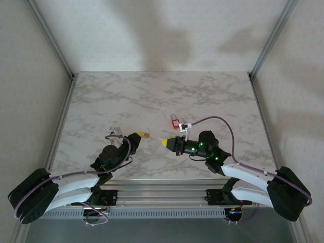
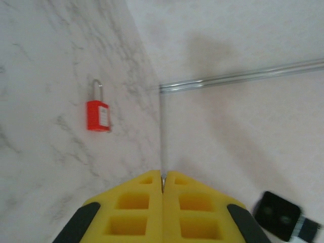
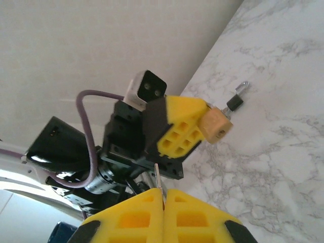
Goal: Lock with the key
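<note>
The right wrist view shows the left claw [image 3: 201, 121] pinching a brass padlock [image 3: 217, 125], a black-headed key [image 3: 234, 103] just beyond; the left wrist view hides that lock behind pressed-together fingertips [image 2: 136, 200], with a red padlock [image 2: 98, 115] ahead-left on the surface [image 2: 40, 167]. The right claw [image 3: 163, 195] pinches a thin metal blade [image 3: 158, 177], mostly hidden between its fingers [image 3: 134, 212].

Brass padlock [image 3: 216, 125] partly hidden behind left fingers [image 3: 178, 135]

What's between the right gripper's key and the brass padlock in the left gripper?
Only bare marble table, in the top view. The key in the right gripper and the brass padlock in the left gripper stand apart.
</note>
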Tool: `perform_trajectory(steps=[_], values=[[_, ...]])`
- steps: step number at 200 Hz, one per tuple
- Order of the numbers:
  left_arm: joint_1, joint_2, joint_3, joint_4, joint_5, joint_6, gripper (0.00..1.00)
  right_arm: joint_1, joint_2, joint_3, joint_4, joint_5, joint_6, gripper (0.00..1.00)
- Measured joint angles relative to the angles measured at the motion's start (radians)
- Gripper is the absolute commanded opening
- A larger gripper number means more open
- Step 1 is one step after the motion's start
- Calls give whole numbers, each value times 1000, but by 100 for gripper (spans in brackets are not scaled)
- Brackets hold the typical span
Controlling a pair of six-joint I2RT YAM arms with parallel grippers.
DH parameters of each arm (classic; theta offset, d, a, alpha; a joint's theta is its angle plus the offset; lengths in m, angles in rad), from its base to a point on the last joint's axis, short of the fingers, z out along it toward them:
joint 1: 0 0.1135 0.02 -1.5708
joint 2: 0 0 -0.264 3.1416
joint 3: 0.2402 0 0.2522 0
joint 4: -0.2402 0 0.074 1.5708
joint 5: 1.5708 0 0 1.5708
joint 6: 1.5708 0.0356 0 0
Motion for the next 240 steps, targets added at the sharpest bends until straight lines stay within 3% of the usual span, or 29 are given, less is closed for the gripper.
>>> perform_trajectory(steps=[75, 142, 240], values=[[48, 23, 138, -193, 108, 228, 0, -39, -133, -28, -97, 132, -27, 0], [88, 245, 291, -237, 244, 356, 0, -97, -201, -55, -137, 192, -23, 0], [170, 562, 446, -230, 371, 398, 0, -103, -208, -58, -147, 192, -23, 0]])
